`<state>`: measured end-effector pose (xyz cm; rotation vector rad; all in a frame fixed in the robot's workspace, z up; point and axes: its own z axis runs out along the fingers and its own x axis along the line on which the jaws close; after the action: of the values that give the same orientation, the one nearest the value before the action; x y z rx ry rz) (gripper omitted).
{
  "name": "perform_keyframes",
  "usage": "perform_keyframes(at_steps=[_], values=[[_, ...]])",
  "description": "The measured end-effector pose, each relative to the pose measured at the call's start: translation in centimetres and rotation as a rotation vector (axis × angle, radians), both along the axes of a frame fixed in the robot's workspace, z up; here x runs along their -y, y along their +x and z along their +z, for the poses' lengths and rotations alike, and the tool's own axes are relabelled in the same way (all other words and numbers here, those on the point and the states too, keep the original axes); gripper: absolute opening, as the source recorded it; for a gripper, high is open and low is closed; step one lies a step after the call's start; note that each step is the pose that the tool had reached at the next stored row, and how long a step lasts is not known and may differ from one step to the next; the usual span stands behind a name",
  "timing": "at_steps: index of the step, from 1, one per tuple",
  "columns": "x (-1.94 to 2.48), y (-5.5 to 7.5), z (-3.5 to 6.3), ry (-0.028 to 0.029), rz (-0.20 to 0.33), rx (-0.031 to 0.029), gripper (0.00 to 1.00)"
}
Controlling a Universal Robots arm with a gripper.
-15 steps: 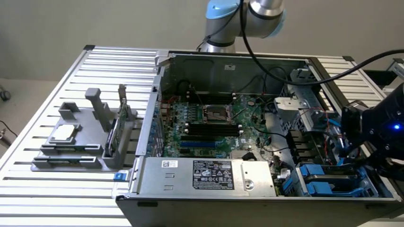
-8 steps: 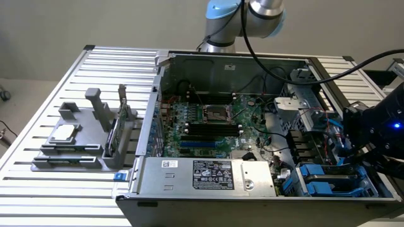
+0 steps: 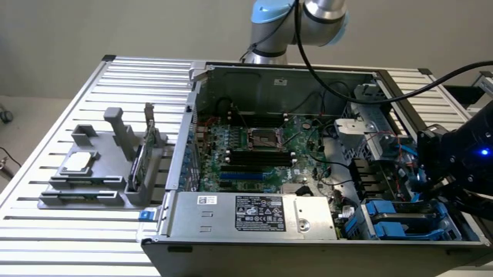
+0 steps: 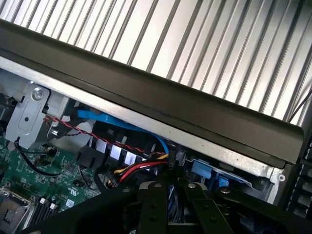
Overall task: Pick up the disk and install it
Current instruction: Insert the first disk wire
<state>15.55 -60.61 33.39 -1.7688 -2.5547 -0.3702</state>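
Plain grey wall behind slatted metal table; floor at exterior view's left; bright glare on slats.

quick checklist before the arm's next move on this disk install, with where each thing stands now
1. Computer case open from above: ok, the green board is exposed.
2. Claw at the drive-bay side of the case: ok, it is by the blue plastic parts at the exterior view's lower right.
3. Loose wiring away from the claw: not ok, red and yellow wires run right up beside it.
4. Disk gripped: cannot tell, the dark claw and wires hide the spot.
5. Disk fully seated in the bay: cannot tell from these views.
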Motion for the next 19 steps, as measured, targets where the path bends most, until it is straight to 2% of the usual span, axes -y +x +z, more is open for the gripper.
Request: perform_keyframes(at_steps=[2, 4, 8, 19], values=[[0.08, 0.0, 0.13, 0.0014, -0.005, -0.0074, 0.18], [0.18, -0.1, 0.35, 0.0046, -0.007, -0.0102, 0.18], [0.47, -0.3, 0.84, 0.0075, -0.01, -0.0136, 0.18], [1.14, -1.3, 1.21, 0.0077, -0.014, -0.0211, 0.18]])
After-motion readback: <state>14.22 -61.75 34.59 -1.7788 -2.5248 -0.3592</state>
